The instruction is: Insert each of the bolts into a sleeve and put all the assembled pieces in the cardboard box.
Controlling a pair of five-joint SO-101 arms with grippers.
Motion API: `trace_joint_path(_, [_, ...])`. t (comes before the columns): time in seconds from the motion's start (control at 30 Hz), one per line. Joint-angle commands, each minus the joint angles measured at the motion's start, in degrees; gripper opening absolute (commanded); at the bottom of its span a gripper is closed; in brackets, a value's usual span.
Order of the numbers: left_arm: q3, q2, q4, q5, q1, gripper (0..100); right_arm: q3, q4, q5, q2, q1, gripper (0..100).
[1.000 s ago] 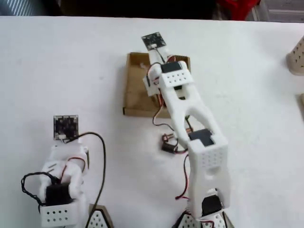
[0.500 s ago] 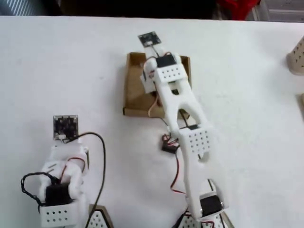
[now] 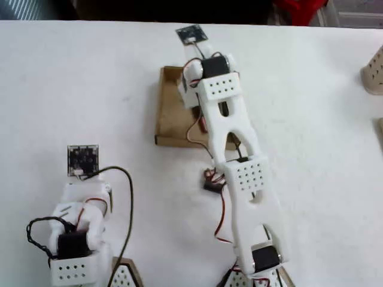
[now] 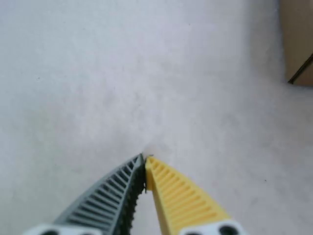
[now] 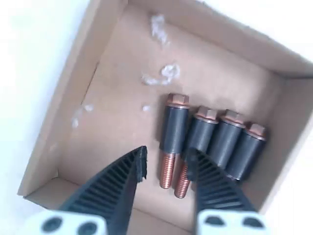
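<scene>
High view, right arm (image 3: 230, 113) covers cardboard box (image 3: 170, 110)

Inside the matt, fibrous cardboard box (image 5: 120, 110), shiny coppery metal bolts (image 5: 167, 171) with threaded shanks sit in smooth, dull-black sleeves (image 5: 175, 129).

Four sleeved bolts (image 5: 175, 128), one cardboard box (image 5: 73, 98)

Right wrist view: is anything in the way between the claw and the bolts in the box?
Nothing visible. The right gripper hangs open over the cardboard box, with the four sleeved bolts lying side by side on its floor just beyond it. The white scraps lie off to one side.
</scene>
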Motion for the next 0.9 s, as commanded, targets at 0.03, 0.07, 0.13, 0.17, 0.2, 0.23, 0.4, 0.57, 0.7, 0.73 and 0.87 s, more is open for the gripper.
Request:
trace_joint_path(0.03, [0.09, -0.31, -0.35, -0.53, -0.75, 3, -1.14, 3.12, 0.88, -1.45, 1.80, 3.1])
trace_joint_path(0.07, [0.09, -0.31, -0.35, -0.53, -0.75, 3, -0.44, 3.12, 0.88, -2.15, 2.33, 2.6])
trace_joint_path(0.13, [0.09, -0.31, -0.35, -0.53, -0.75, 3, 2.73, 3.12, 0.88, -4.53, 3.30, 1.5])
trace_joint_path(0.17, [0.09, -0.31, -0.35, -0.53, -0.75, 3, 5.27, 3.12, 0.88, -6.29, 3.74, 1.7])
trace_joint_path(0.2, [0.09, -0.31, -0.35, -0.53, -0.75, 3, 8.26, 3.12, 0.88, -8.48, 4.09, 1.7])
trace_joint_path(0.23, [0.09, -0.31, -0.35, -0.53, -0.75, 3, 12.04, 3.12, 0.88, -10.95, 4.26, 1.6])
trace_joint_path(0.4, [0.09, -0.31, -0.35, -0.53, -0.75, 3, 32.62, 2.95, 2.02, -24.75, 4.09, 1.6])
trace_joint_path(0.57, [0.09, -0.31, -0.35, -0.53, -0.75, 3, 49.05, 2.86, 6.24, -35.91, 4.00, 1.7])
trace_joint_path(0.7, [0.09, -0.31, -0.35, -0.53, -0.75, 2, 61.01, 2.77, 9.76, -43.38, 4.18, 1.7])
trace_joint_path(0.73, [0.09, -0.31, -0.35, -0.53, -0.75, 2, 64.18, 2.77, 10.90, -45.23, 4.18, 1.7])
trace_joint_path(0.87, [0.09, -0.31, -0.35, -0.53, -0.75, 2, 77.19, 0.84, 14.95, -52.53, 3.91, 1.7])
